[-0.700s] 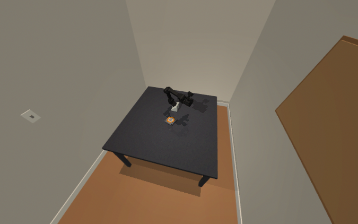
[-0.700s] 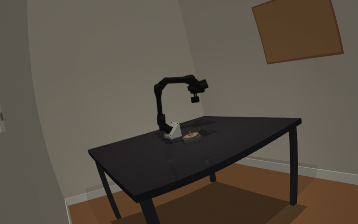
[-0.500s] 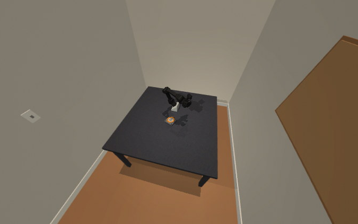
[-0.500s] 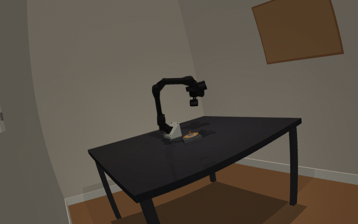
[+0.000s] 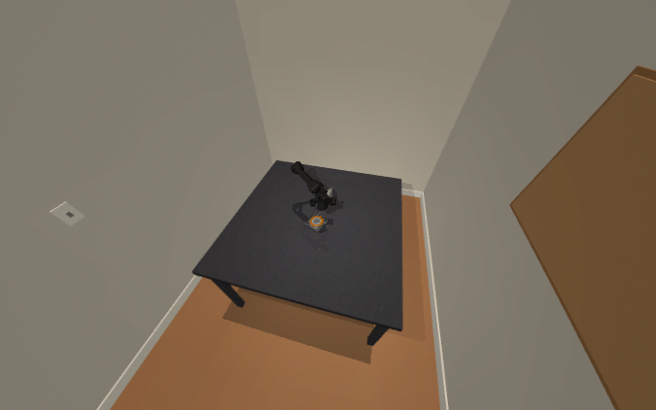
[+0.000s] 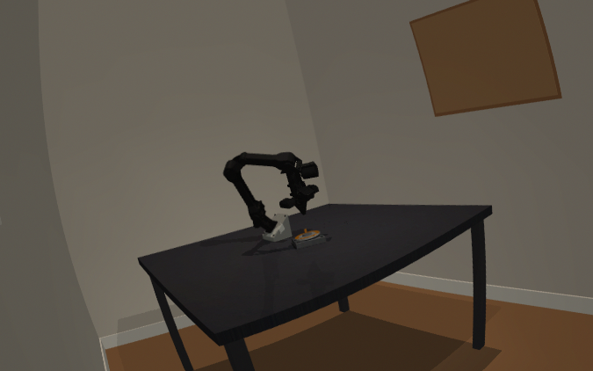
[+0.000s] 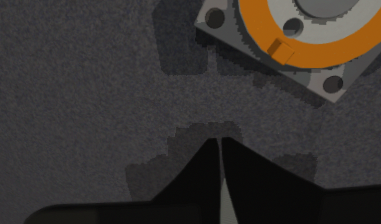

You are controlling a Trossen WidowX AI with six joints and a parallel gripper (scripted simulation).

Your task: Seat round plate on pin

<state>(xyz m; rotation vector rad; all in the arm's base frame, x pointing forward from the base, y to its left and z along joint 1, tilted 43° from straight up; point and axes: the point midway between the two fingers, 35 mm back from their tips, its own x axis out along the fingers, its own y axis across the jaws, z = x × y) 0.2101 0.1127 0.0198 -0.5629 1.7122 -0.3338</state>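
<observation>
A dark table (image 6: 381, 249) stands in the corner of a room, with the black arm (image 6: 247, 184) mounted near its far edge and bent over so the claw (image 7: 220, 142) points down at the tabletop. The claw hangs above the surface, its two fingers pressed almost together with nothing between them; only a thin slit shows in the wrist view. Just beyond the fingertips lies the grey square base (image 7: 318, 82), with dark holes at its corners. On it sits the round plate (image 7: 311, 50), orange-rimmed with a pale inner ring and a grey post at the centre. The small orange tab (image 7: 281, 49) stands on the rim facing the claw, a hole (image 7: 293, 27) just beside it. The claw touches neither plate nor base
</observation>
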